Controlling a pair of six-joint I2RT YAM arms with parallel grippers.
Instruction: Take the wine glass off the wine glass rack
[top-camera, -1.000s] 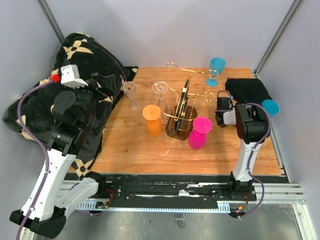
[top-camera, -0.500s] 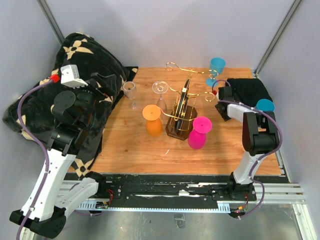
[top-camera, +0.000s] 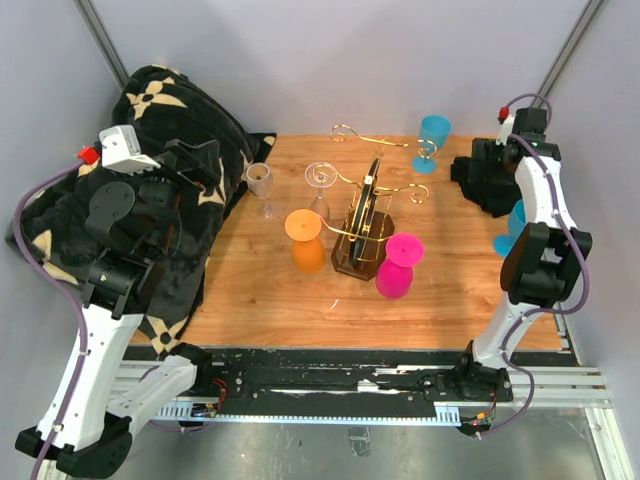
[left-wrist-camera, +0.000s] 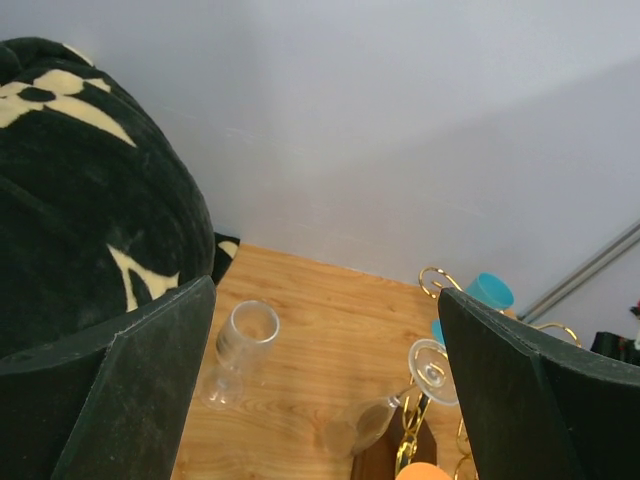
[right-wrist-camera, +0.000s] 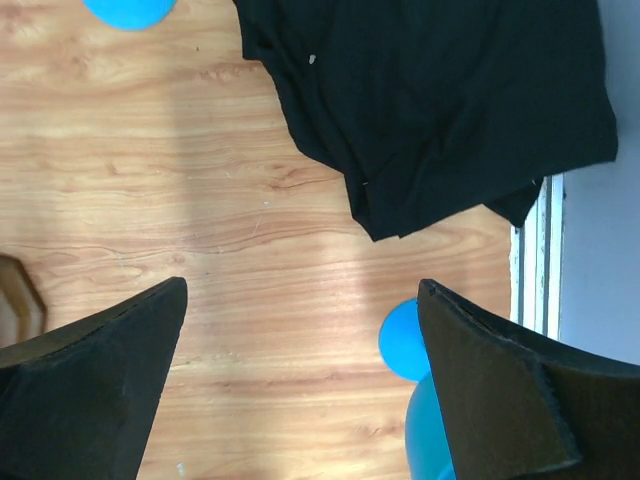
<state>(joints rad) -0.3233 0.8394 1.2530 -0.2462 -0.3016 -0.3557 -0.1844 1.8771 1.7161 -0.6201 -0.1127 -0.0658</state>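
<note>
On the worktop, the wine glass rack is seen at centre, a clear wine glass apparently hung tilted on its left side. Farther back, the left pincer and right pincer are held spread, empty, apart from it.

Plain pale grey walls enclose the wooden bench on 3 sides (evenly lit); 2 slanted metal posts rise from its far corners.

Gold wire rack, clear wine glass, wood table, blk cloth
</note>
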